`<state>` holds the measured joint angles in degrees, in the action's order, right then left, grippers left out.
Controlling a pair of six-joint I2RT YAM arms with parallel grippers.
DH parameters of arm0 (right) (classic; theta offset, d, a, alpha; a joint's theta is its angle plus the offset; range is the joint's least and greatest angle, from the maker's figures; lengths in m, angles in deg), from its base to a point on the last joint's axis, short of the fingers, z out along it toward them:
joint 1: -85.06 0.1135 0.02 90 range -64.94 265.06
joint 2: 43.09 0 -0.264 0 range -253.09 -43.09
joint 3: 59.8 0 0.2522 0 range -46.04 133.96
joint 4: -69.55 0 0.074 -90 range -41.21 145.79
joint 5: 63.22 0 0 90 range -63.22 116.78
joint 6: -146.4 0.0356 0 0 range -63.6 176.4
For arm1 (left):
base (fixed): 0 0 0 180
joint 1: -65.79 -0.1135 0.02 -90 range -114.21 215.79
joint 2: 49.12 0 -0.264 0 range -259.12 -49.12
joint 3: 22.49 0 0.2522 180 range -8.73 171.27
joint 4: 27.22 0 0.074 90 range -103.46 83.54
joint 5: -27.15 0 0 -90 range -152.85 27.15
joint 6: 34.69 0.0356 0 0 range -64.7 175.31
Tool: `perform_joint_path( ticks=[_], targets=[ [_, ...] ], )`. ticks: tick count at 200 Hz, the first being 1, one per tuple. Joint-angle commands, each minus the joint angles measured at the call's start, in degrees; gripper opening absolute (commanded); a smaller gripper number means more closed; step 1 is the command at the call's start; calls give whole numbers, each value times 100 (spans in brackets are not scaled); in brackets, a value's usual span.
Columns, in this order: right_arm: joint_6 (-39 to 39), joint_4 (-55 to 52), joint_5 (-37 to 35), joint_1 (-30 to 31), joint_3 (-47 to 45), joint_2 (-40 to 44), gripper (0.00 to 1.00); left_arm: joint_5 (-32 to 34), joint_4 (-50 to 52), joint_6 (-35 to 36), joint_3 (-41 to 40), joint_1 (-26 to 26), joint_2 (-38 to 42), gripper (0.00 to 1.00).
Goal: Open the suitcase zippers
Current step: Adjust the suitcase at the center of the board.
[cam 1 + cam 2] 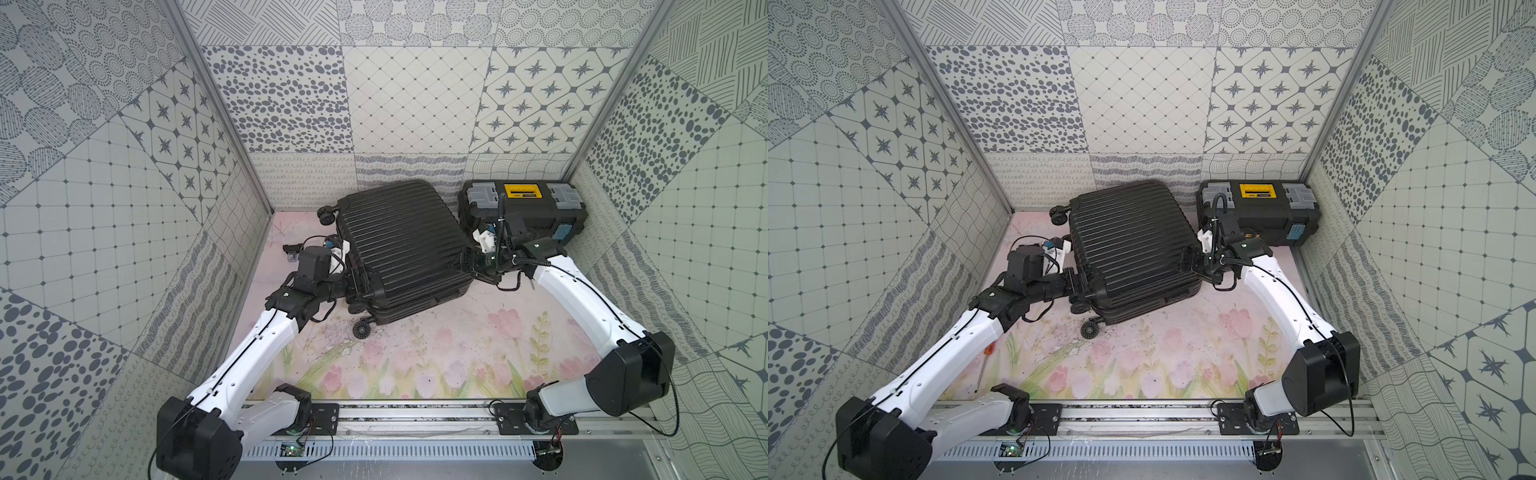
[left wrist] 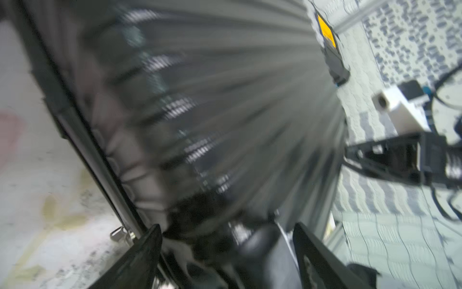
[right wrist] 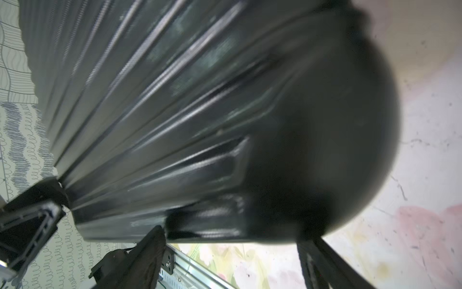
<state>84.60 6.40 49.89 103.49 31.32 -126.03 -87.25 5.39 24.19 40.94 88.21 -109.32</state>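
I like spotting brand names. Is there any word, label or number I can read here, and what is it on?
No text is readable.
Yellow plate on the toolbox lid: markings too small to read.
Blue sticker on its side: too blurred.

My top views: high at the front, looking down, sharing the whole scene. My wrist views: tight against the suitcase [image 2: 225, 87], from opposite ends.

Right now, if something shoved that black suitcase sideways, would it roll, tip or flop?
The suitcase lies flat, ribbed face up, so it probably slides rather than tips. Its caster wheels stick out at one end, so rolling seems unlikely. Ribbed and hard-looking, it should move stiffly as one piece rather than sag.
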Motion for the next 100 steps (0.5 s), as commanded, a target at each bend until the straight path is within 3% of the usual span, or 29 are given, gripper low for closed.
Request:
perform_joint_path(
  ticks=[1, 23, 42, 62, 75, 85, 100],
  targets=[
    [-416, 290, 36, -59, 386, 256, 93, -83, 537, 618, -155, 434, 652, 86],
    [-714, 46, -166, -69, 508, 537, 95, 750, 663, 1063, -320, 438, 1326, 90],
    [-884, 139, -288, -68, 370, 966, 95, 988, 734, 1407, -536, 435, 2014, 92],
    [-913, 740, -276, -75, -119, 1551, 95, 1159, -107, 1476, -1188, 445, 2964, 87],
    [-775, 1234, -526, -76, -563, 1934, 96, 1612, -614, 1420, -1604, 559, 3403, 84],
    [-643, 1707, -555, -77, -988, 2272, 96, 1311, -1027, 1620, -1891, 569, 3703, 84],
    [-761, 3021, -40, -77, -1968, 2990, 94, 851, -1477, 1832, -2335, 571, 4023, 77]
  ],
)
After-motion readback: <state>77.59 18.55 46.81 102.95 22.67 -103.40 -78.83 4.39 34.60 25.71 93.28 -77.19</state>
